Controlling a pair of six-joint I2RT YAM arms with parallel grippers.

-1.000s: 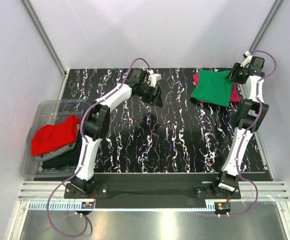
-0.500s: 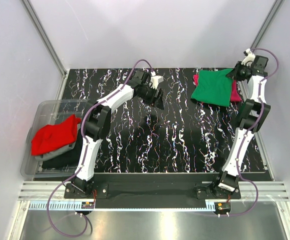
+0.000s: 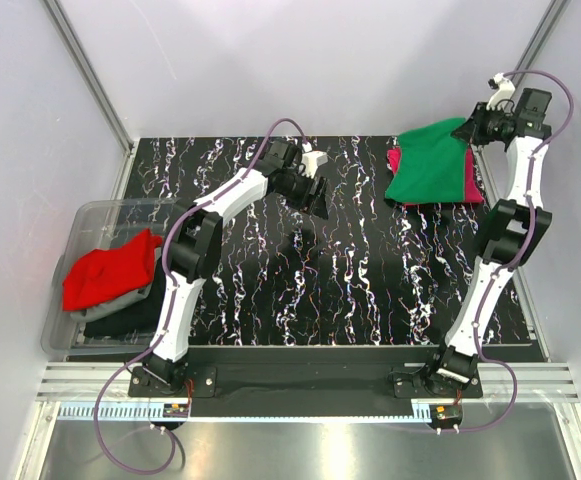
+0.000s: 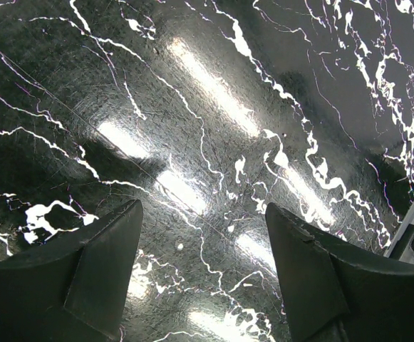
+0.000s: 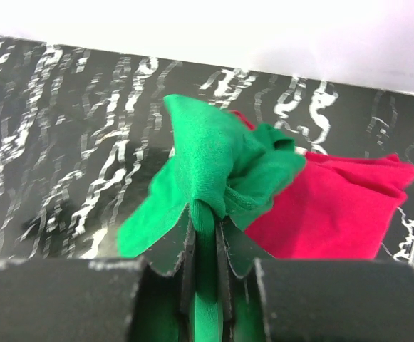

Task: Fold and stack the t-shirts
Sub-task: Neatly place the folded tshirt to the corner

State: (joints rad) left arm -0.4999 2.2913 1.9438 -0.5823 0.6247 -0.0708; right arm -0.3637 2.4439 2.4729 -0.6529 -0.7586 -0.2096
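The green t-shirt [image 3: 427, 165] lies folded at the table's back right, over the magenta-pink t-shirt [image 3: 469, 185]. My right gripper [image 3: 473, 130] is shut on the green shirt's back right corner and holds that corner lifted; the wrist view shows green cloth [image 5: 214, 164] pinched between the jaws, with the pink shirt [image 5: 335, 206] below. My left gripper [image 3: 320, 195] hangs open and empty over bare table at the back middle, its fingers [image 4: 92, 271] spread wide. The red t-shirt [image 3: 110, 270] lies on grey and black shirts [image 3: 120, 312] in the clear bin.
The clear plastic bin [image 3: 82, 222] stands at the table's left edge. The black marbled table [image 3: 350, 280] has metal frame posts at its back corners and a rail along the near edge.
My right gripper has risen and moved back, pulling the green shirt's back right corner up off the pink shirt. The left arm has barely moved.
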